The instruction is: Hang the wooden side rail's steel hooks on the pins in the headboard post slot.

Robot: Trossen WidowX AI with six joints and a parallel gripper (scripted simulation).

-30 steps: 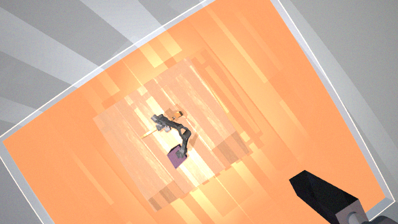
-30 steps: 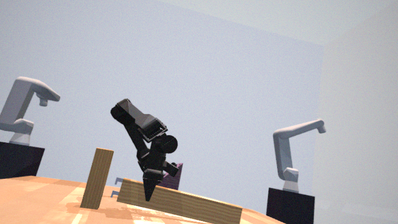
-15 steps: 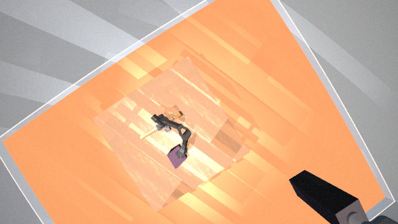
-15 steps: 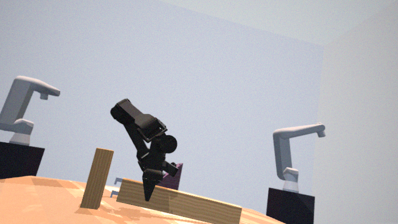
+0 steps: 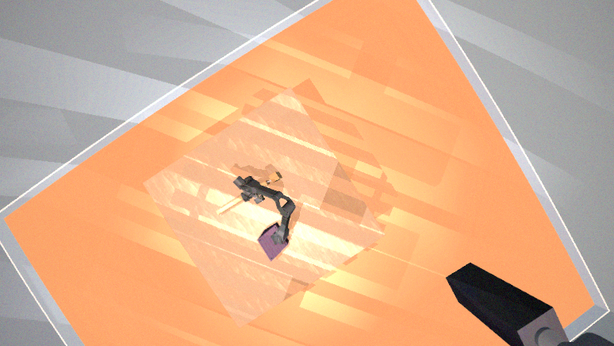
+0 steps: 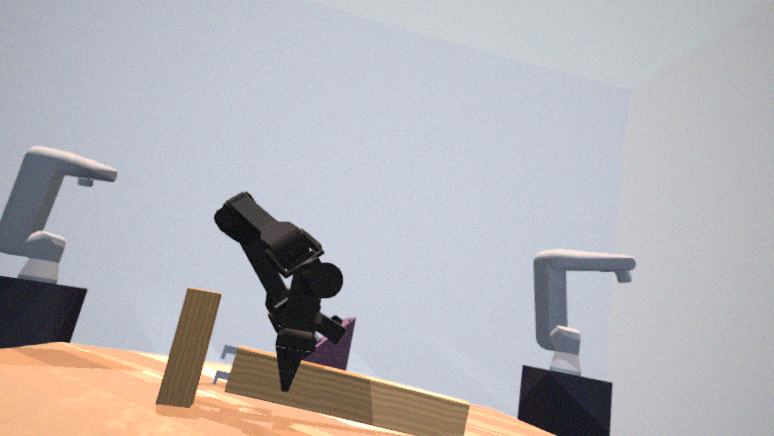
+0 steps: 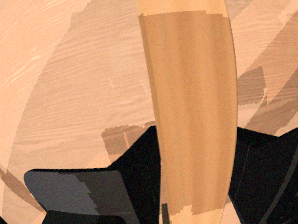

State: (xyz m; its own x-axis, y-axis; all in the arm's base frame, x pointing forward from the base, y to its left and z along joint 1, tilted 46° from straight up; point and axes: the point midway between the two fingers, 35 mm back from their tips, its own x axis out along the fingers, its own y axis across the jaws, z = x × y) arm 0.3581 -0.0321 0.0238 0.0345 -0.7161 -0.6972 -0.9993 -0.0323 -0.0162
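The claw is partly closed, and it has hold of the wooden side rail – the rail is between its 2 fingers, which point down. In the wrist view, the rail passes between the 2 dark fingers, and the top of this view shows a brighter part of it.

The headboard post stands upright on the table, near the hook end of the rail. From this end come out 2 steel hooks, 1 above the other, directed to the post. In the exterior view there is a gap between the upper hook and the post; whether the lower hook touches the post, I cannot tell. The pins inside the slot are hidden from this side.

The arm stands on a purple base.
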